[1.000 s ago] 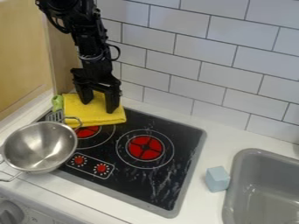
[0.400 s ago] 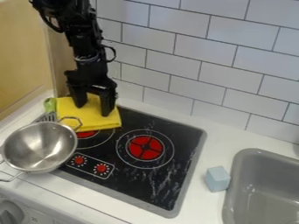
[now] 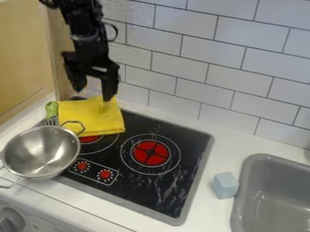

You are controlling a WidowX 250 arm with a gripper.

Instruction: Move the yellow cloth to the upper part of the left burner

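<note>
While the black pincer (image 3: 93, 94) is held above the far left corner of the cooktop (image 3: 162, 206), its two fingers are spread well apart in a released state, angled downward. The tip of one finger is seen against the far edge of the yellow cloth (image 3: 94, 118); whether the cloth is touched cannot be told. The cloth is laid flat, folded, over the far left corner of the cooktop, and the upper part of the left burner (image 3: 90, 139) is covered by it, with the lower part left exposed. By the cooktop's left edge, a steel pan (image 3: 41, 152) is set, one of its handles extended toward the cloth. Just beside the cloth, a green-handled slotted spatula (image 3: 51, 108) is placed, its head partly hidden behind the pan. The right burner (image 3: 151, 153) is left uncovered, near the cooktop's far right corner. On the white desk (image 3: 212, 222), a pale blue block (image 3: 225, 185) is placed between the cooktop's right edge and the grey sink (image 3: 237, 199), near the sink's left rim.
</note>
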